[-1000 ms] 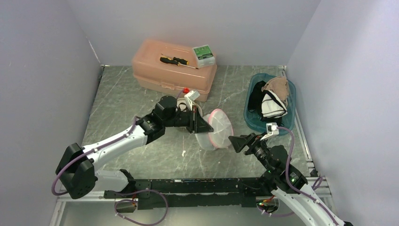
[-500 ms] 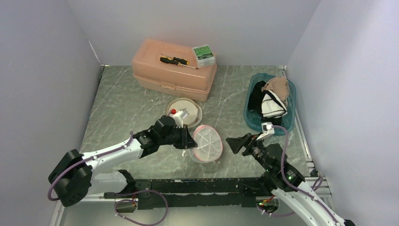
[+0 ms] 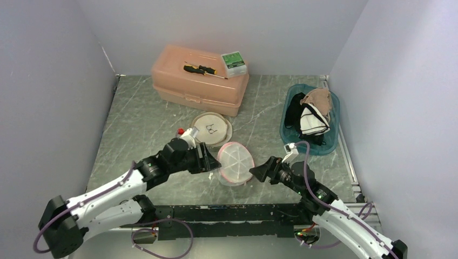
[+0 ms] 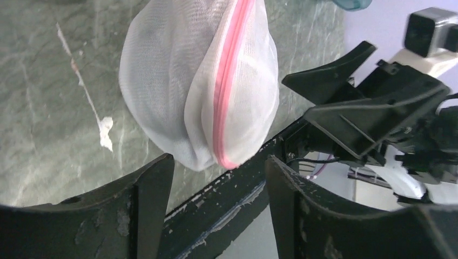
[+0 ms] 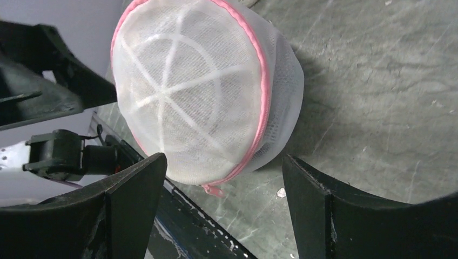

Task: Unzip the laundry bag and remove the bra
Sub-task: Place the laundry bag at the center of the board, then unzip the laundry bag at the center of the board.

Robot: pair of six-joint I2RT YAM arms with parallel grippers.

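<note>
The laundry bag (image 3: 235, 163), a round white mesh pouch with a pink zipper, rests on the table near the front edge. My left gripper (image 3: 211, 162) stands open just left of it, and in the left wrist view the bag (image 4: 200, 86) rests on the table beyond the open left gripper (image 4: 219, 175). My right gripper (image 3: 258, 172) is open just right of it. In the right wrist view the bag (image 5: 200, 91) fills the gap ahead of the right gripper (image 5: 222, 164), with the pink zipper pull (image 5: 213, 189) at its lower edge. The bra is hidden.
A salmon toolbox (image 3: 200, 81) at the back carries a screwdriver (image 3: 202, 69) and a green box (image 3: 234, 62). A flat round beige pouch (image 3: 211, 128) lies behind the bag. A teal tub (image 3: 289, 141) of clothes sits at the right. The black rail (image 3: 216, 213) runs along the front.
The left gripper brought the bag from near the toolbox down toward the front edge, then let go and opened. The right arm has moved left toward the bag.
</note>
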